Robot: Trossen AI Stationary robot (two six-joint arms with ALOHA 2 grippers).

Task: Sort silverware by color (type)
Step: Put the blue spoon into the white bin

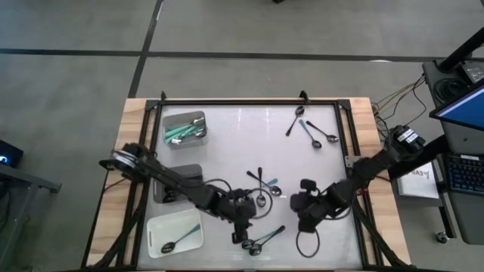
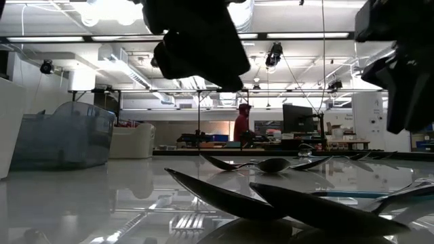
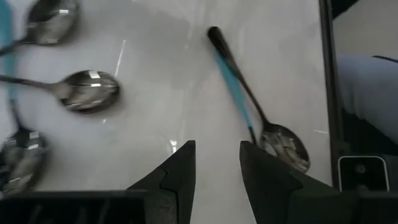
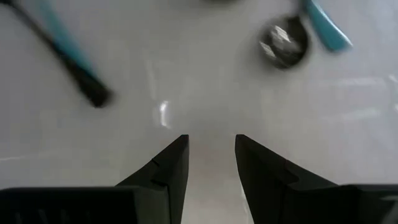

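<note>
— Spoons (image 1: 261,240) nearest the front edge of the worktop (image 1: 234,143): one teal-handled and one black-handled, lying crossed, just ahead of the left gripper (image 1: 240,225). Teal-handled spoon (image 1: 178,238) alone in the white tray (image 1: 175,234) at the front left.

— Left gripper: parted a little, holding nothing, poised above bare white surface. Teal-and-black spoon (image 3: 249,102) just beyond its fingers (image 3: 180,174) in the left wrist view, more spoon bowls off to one side.

— Right gripper (image 1: 304,210)?

— Also slightly parted and empty, hovering over the front right of the worktop. Spoon bowl (image 4: 284,42) and teal handle (image 4: 62,46) ahead of it in the right wrist view, neither touched.

— Middle of the worktop?

— Small cluster of spoons (image 1: 262,189) between the two grippers, black and teal handles mixed. Grey tray (image 1: 175,183) at the left, partly under the left arm.

— Farther back?

— Grey tray with teal-handled spoons (image 1: 185,130) at the rear left; scattered spoons (image 1: 311,130) near the rear right corner, well apart from both grippers.

— Any writing?

— White sheet (image 1: 420,177) beside the worktop on the right, marks too small to read. No legible brand or label anywhere.
</note>
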